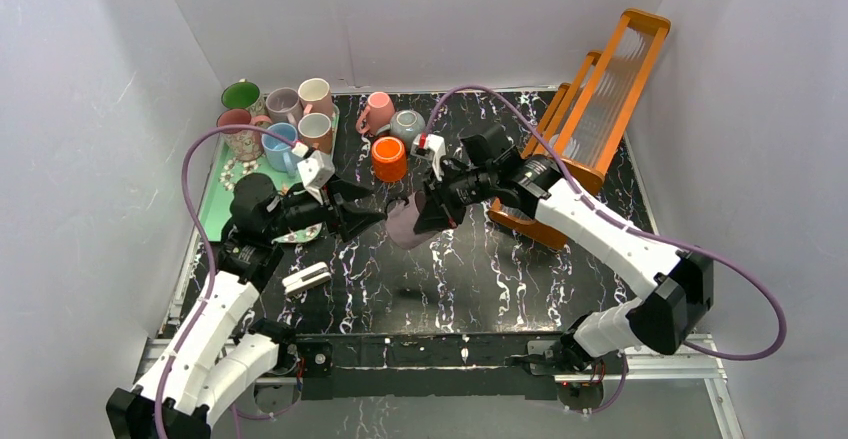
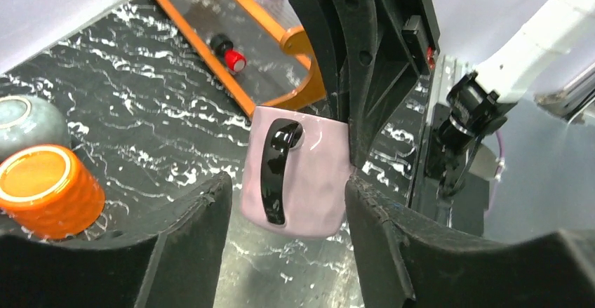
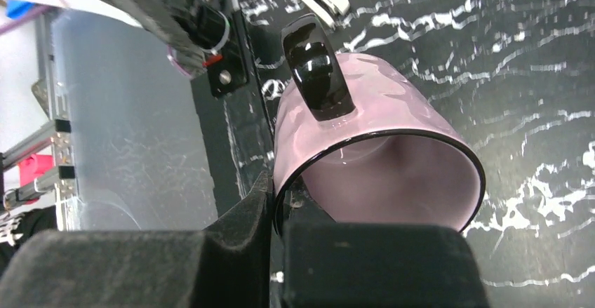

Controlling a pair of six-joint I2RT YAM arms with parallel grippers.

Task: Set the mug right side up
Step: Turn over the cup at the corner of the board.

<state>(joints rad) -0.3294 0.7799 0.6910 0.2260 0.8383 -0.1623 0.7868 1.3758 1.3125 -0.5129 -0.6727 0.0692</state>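
Mug position: the pink mug (image 1: 403,224) is at mid-surface between the two arms. It looks to be held well clear of the black marbled surface (image 1: 560,279).
Right tool: the right tool (image 3: 277,213) is clamped on the mug's rim, one finger inside the mouth and one outside the wall.
Left tool: the left tool (image 2: 288,189) is spread wide and carries nothing. Its fingers are right by the mug body. The one on the left in the left wrist view does not touch the mug. Whether the other one touches it cannot be told.
Mug axis: the open mouth points back toward the right tool and the closed base points away from it, so the long axis runs roughly along that tool's reach.
Handle: the black handle (image 2: 277,171) faces the left wrist camera, lined up with the gap between the left fingers rather than under either one.
Key relation: the left tool's fingers are lined up to bracket the mug across its width, at right angles to its axis.
Nearer arm: both are at the mug, but only the right has a grip on it.
Judgement: this looks like a handover, and closing the left tool on the body would free the rim.
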